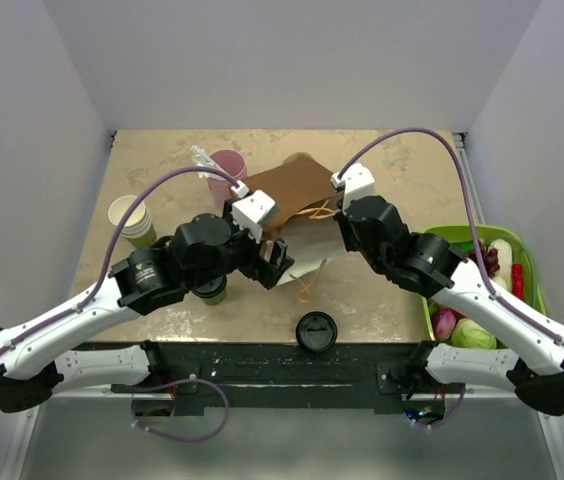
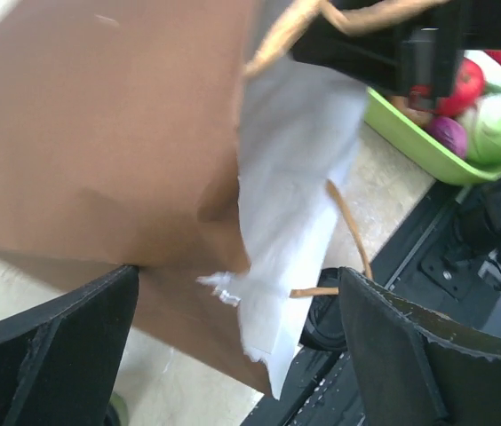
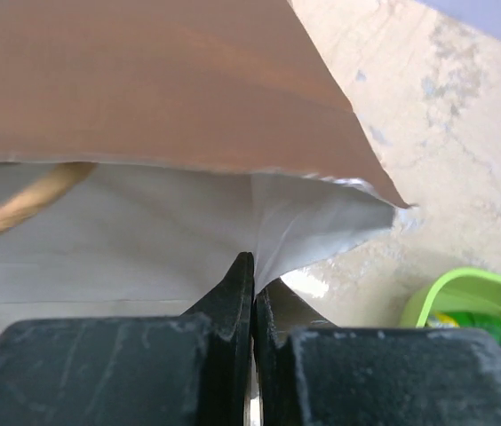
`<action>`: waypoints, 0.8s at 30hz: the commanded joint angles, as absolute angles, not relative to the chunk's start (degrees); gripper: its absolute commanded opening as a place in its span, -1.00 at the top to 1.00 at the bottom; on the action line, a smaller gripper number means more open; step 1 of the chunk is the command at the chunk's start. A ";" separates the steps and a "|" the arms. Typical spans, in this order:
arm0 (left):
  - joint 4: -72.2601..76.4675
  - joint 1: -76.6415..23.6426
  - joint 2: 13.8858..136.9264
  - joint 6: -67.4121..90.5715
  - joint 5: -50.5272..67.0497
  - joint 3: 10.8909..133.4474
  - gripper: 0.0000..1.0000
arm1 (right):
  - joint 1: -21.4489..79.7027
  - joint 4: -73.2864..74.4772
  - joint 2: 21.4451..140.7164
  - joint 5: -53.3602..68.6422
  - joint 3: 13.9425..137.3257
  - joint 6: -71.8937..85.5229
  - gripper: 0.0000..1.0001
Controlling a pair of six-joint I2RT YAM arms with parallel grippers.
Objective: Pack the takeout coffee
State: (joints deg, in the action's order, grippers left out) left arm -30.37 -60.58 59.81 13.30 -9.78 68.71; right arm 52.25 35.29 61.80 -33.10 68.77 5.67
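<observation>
The brown paper bag (image 1: 297,190) is held up mid-table, its white-lined mouth toward the arms. My right gripper (image 1: 334,208) is shut on the bag's upper rim; in the right wrist view its tips (image 3: 253,266) pinch the white lining under the brown wall (image 3: 144,80). My left gripper (image 1: 277,262) stands open at the mouth's lower edge, with nothing held between its fingers (image 2: 46,346). The bag's torn white edge (image 2: 277,266) hangs beyond them. The takeout coffee (image 1: 212,293) stands on the table, mostly hidden under my left arm.
A pink tumbler (image 1: 227,168) stands behind the bag. A stack of lidless paper cups (image 1: 130,220) is at the left. A loose black lid (image 1: 315,330) lies near the front edge. A green tray (image 1: 454,236) of vegetables sits at the right.
</observation>
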 commanded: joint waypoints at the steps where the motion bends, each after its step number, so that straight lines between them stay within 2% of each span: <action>1: -36.27 -60.82 58.62 21.33 -22.64 70.93 -0.96 | 52.21 50.87 64.07 -31.94 74.09 24.80 1.00; 5: -44.46 -60.82 62.13 29.60 -28.73 71.10 -0.97 | 52.21 53.09 60.92 -22.01 69.53 36.11 1.00; 9: -49.04 -60.82 65.30 36.37 -30.41 70.66 -0.97 | 52.21 53.96 58.19 -21.00 67.41 42.44 1.00; 16: -44.31 -60.82 66.62 34.81 -22.43 78.47 -0.99 | 52.21 62.65 66.25 -29.95 81.88 43.41 1.00; 20: -46.49 -60.82 67.15 35.41 -22.23 82.70 -0.99 | 51.59 71.43 70.48 -35.76 88.59 46.93 1.00; 24: -51.23 -60.73 67.24 37.18 -23.03 85.43 -0.99 | 46.33 70.58 70.93 -32.71 89.21 46.06 1.00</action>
